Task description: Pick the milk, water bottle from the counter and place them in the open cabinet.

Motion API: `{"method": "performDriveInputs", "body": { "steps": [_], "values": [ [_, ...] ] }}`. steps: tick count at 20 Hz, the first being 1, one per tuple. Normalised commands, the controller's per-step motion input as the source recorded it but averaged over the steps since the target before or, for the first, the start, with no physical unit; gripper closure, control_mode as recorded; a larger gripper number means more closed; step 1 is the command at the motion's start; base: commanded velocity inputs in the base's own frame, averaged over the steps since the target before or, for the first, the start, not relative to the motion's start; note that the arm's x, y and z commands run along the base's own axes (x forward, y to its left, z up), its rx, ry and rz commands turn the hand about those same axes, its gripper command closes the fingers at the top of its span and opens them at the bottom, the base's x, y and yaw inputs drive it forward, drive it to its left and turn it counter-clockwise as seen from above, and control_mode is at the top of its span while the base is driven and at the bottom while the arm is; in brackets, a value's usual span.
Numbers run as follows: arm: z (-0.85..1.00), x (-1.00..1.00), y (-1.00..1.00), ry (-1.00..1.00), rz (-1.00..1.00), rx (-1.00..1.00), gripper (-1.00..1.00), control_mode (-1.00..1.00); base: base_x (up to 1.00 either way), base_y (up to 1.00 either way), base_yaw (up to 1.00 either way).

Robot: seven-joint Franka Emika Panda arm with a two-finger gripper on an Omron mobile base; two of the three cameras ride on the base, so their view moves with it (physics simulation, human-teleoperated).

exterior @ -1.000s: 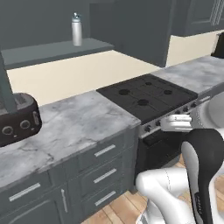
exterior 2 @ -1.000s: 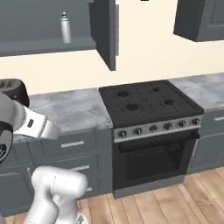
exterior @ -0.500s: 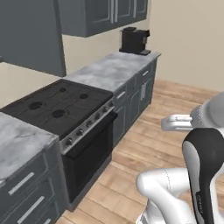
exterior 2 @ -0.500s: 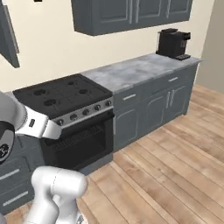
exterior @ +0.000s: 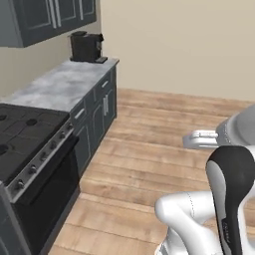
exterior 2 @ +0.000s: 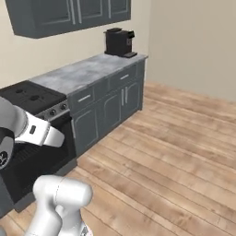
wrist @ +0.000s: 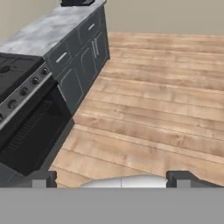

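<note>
The milk, the water bottle, the counter and the open cabinet are out of view. In the hand view my gripper (wrist: 113, 179) is open, its two dark fingertips (wrist: 43, 178) far apart with nothing between them. It looks down over bare wooden floor (wrist: 153, 109) beside the stove (wrist: 17, 74). My white hand (exterior: 201, 139) sticks out to the left over the floor in the left base view.
A black stove (exterior: 25, 134) is set into a marble wall worktop (exterior: 60, 84) over dark grey base cabinets (exterior 2: 113, 101). A black coffee machine (exterior 2: 118, 41) stands at the worktop's far end. Closed dark grey wall cabinets (exterior 2: 69, 16) hang above. Wide wooden floor (exterior 2: 175, 152) lies to the right.
The whole picture has swung: the camera turned right, away from the cabinet shelf holding the bottle, past the stove, to the coffee machine and the open floor. My gripper stays open.
</note>
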Motion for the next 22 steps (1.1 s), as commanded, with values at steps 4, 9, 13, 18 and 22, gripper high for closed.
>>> {"method": "performDriveInputs", "body": {
  "steps": [4,9,13,18,22],
  "values": [
    [0.00,0.00,0.00,0.00,0.00,0.00,-1.00,1.00,0.00,-0.55,-0.43],
    [0.00,0.00,0.00,0.00,0.00,0.00,-1.00,1.00,0.00,-0.49,-0.41],
    [0.00,0.00,0.00,0.00,0.00,0.00,-1.00,1.00,0.01,-0.43,-0.39],
    [0.00,0.00,0.00,0.00,0.00,0.00,-1.00,1.00,0.08,-0.29,-0.32],
    [0.00,0.00,0.00,0.00,0.00,0.00,-1.00,1.00,0.08,-0.30,-0.27]
  ]
}}
